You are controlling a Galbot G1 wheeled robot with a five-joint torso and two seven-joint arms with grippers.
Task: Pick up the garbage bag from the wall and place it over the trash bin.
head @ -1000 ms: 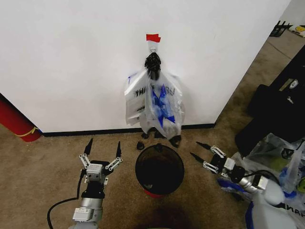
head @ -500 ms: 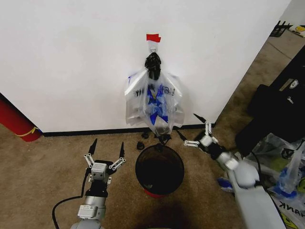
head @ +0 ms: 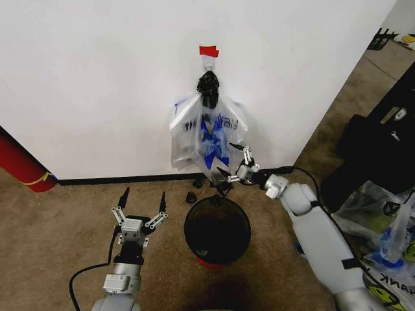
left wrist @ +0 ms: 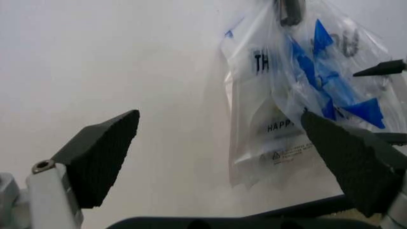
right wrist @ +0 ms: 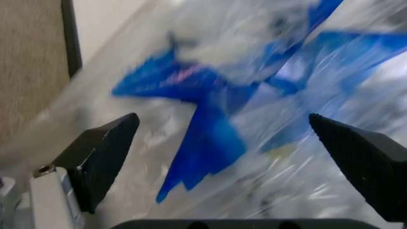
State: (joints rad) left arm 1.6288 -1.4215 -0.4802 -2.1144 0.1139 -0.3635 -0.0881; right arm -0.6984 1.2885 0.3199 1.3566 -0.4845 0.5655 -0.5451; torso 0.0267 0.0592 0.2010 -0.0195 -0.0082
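The garbage bag (head: 207,133), translucent white with blue patches and black print, hangs on the white wall (head: 97,78) from a black knotted bundle (head: 208,87) under a red tape strip (head: 208,50). Directly below it on the carpet stands the round black trash bin (head: 217,230). My right gripper (head: 227,159) is open at the bag's lower right part, its fingers spread around the plastic; the bag (right wrist: 210,119) lies close ahead between the right gripper's (right wrist: 232,157) fingers. My left gripper (head: 142,195) is open, low to the left of the bin, pointing at the wall and the bag (left wrist: 286,95).
A large red cylinder (head: 23,165) leans at the far left by the black baseboard (head: 117,179). Small black bits (head: 192,196) lie on the floor under the bag. Black bags (head: 382,149) and plastic bags (head: 382,220) crowd the right side.
My right arm has swung forward and leftwards from the floor right of the bin to the bag's lower edge. The bag's folds have shifted a little. The left gripper has barely moved.
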